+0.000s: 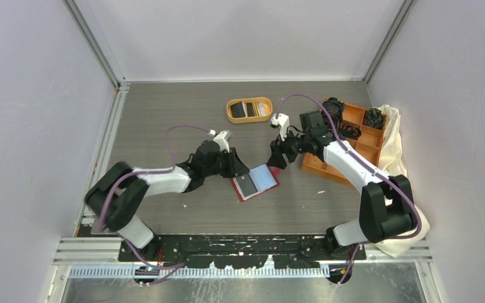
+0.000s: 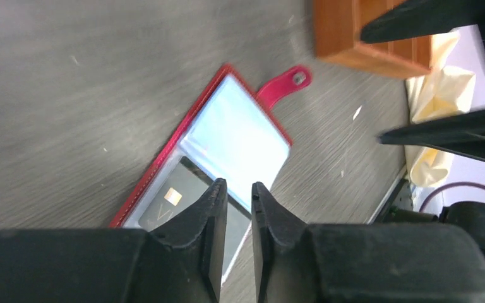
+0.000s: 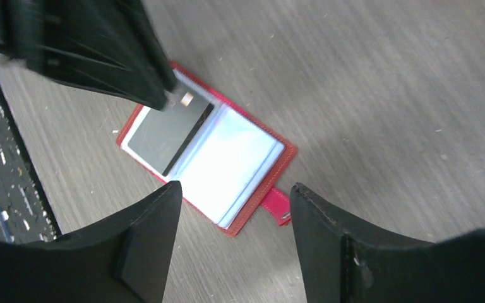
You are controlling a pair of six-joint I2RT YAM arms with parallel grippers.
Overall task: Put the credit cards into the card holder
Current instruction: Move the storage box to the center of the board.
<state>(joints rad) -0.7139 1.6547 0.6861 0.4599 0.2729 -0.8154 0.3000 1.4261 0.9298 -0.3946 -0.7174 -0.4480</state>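
**Holder Open Between Grippers**

From above, the open red card holder [image 1: 257, 181] lay mid-table between left gripper [image 1: 239, 169] and right gripper [image 1: 278, 158], oval tray [image 1: 249, 121] and compartment box [image 1: 355, 115] behind. The left wrist showed jaws narrowly parted over a dark card [image 2: 164, 203] on pale lining. The right wrist showed jaws spread wide, empty.

pale lilac walls [image 1: 31, 95], grey wood-grain table [image 1: 164, 107], even light
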